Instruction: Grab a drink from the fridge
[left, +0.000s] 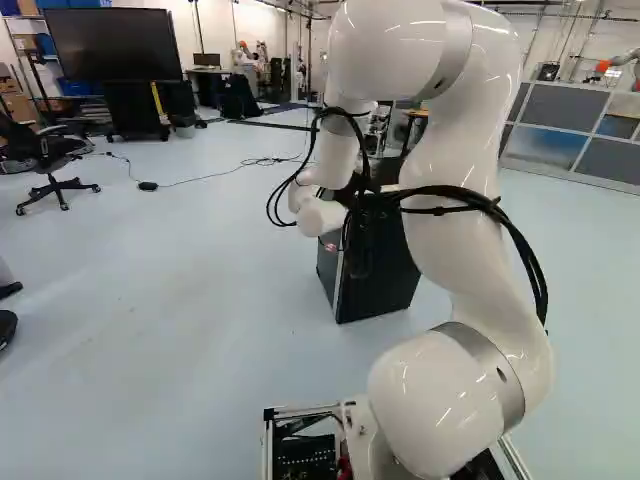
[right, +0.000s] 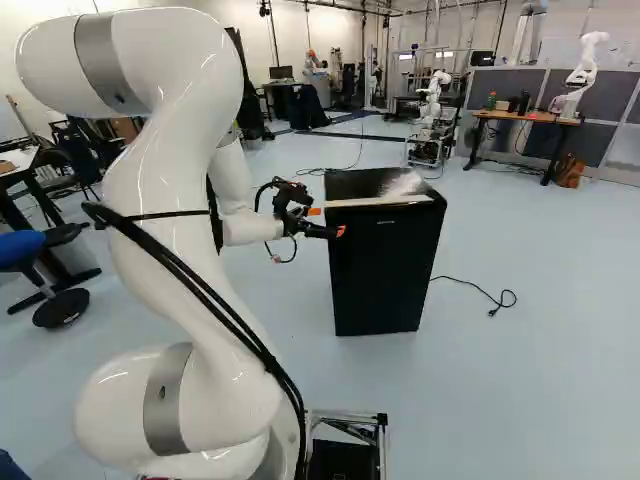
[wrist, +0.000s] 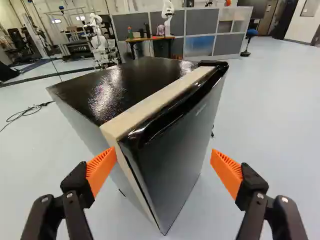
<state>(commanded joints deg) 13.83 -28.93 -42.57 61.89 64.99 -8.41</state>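
Observation:
In the right base view my gripper (right: 328, 221) is level with the top of the small black fridge (right: 385, 265), at its near left side. The wrist view has the gripper (wrist: 164, 171) open, orange pads (wrist: 101, 170) wide apart, nothing gripped. Ahead and partly between the fingers is the fridge's front corner, its dark door (wrist: 172, 155) shut, with a pale strip (wrist: 155, 102) along the top edge. Whether a finger touches the fridge, I cannot tell. The left base view has the fridge (left: 385, 275) partly behind my arm. No drink shows; the fridge's inside is hidden.
A cable (right: 470, 290) lies on the floor beside the fridge. Farther back are another robot (right: 430, 100), a wooden table (right: 525, 117) with bottles, and grey partitions (left: 560, 130). An office chair (left: 55, 175) and a large screen (left: 115, 45) stand at the left of the left base view.

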